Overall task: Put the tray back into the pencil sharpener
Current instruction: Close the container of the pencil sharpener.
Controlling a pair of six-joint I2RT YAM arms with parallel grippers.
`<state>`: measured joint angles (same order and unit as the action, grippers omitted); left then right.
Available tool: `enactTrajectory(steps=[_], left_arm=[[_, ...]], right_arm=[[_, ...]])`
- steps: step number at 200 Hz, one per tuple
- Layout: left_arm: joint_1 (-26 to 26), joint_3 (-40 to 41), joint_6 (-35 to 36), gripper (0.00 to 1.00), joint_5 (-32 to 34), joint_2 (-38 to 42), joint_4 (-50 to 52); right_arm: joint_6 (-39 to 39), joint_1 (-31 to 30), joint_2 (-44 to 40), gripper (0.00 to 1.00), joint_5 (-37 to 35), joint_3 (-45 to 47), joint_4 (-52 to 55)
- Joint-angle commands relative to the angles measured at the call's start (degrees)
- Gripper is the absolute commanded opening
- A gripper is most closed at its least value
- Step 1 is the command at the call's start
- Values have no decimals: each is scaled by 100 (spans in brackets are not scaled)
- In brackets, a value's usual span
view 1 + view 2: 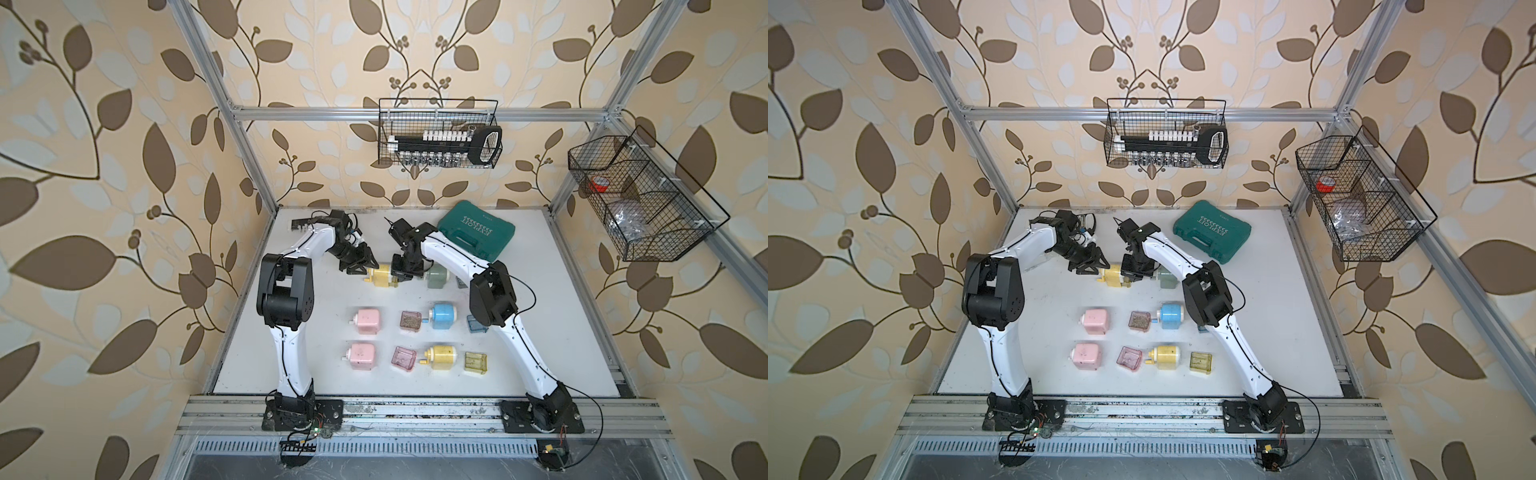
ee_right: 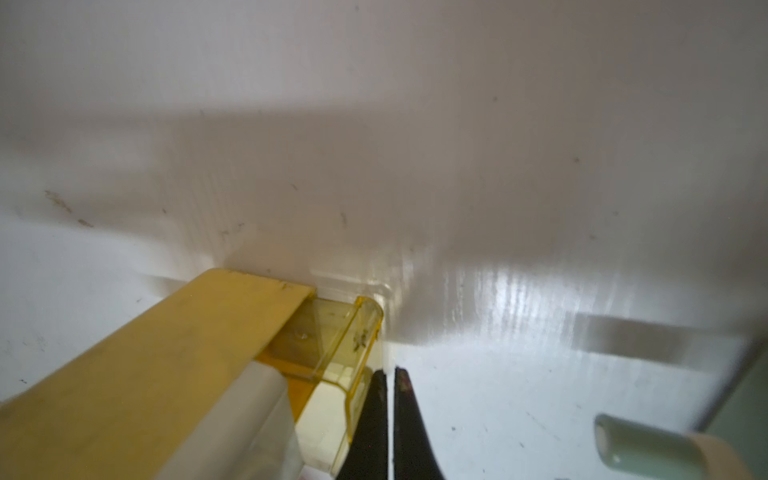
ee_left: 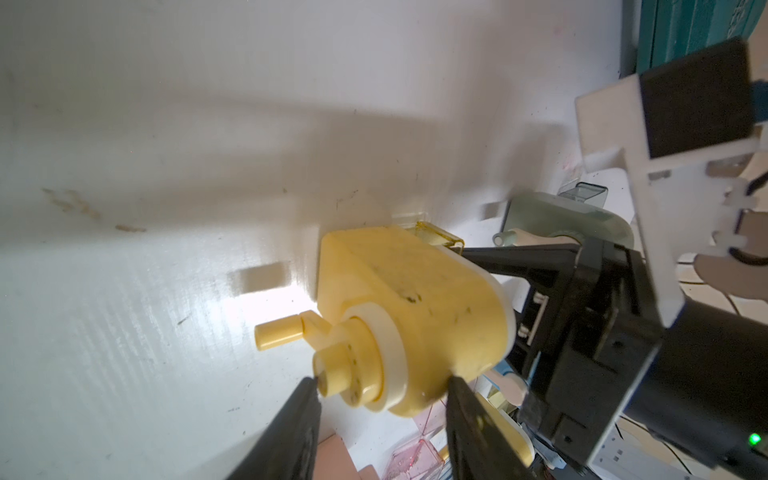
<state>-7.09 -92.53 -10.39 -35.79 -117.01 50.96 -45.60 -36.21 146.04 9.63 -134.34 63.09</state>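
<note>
My left end effector point(image 3: 380, 388) clamps the yellow sharpener point(image 3: 415, 299). The right end effector point(image 2: 391, 395), closed and empty, rests against the yellow tray point(image 2: 332, 332), which I judge only partly inserted.

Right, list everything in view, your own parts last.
Yellow plastic pencil sharpener: one, yellow, far middle, gripped by the left tool.
Clear yellow plastic tray: one, yellow, partly inside that sharpener.
Other sharpeners: five; two pink, blue, yellow, grey-green; on the white table.
Loose trays: five; shavings-filled, pink, yellow, blue, grey; beside sharpeners.
Green plastic case: one, green, far right.
Black wire baskets: two, black, back wall and right frame.
Red tape roll: one, red, in right basket.
Left tool: shut on yellow sharpener.
Right tool: shut, empty, at the tray's end.
</note>
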Motion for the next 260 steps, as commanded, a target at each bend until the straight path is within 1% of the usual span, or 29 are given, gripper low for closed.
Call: enactTrajectory(steps=[1, 77, 112, 149, 162, 184, 216, 236, 260], left_arm=[[-149, 68, 134, 50, 369, -331, 134], [-146, 60, 134, 49, 380, -360, 142], [-152, 60, 133, 50, 371, -372, 143], [-152, 79, 127, 50, 371, -376, 142], [-152, 69, 123, 50, 380, -375, 146], [-152, 61, 124, 50, 389, -366, 149], [-150, 86, 116, 55, 437, -252, 101], [-152, 86, 97, 60, 433, -186, 68], [-144, 128, 70, 64, 441, -75, 5]], right_arm=[[-88, -44, -9, 0, 331, 65, -317], [-146, -42, -101, 0, 639, 194, -678], [-283, -52, -214, 0, 865, 327, -1133], [-388, -52, -428, 0, 1085, 698, -1652], [-388, -53, -539, 0, 973, 815, -1637], [-279, -48, -727, 0, 525, 811, -1345], [52, -56, -964, 0, -106, 617, -744], [158, -60, -1113, 1, -279, 665, -546], [182, -70, -1263, 3, -295, 865, -504]])
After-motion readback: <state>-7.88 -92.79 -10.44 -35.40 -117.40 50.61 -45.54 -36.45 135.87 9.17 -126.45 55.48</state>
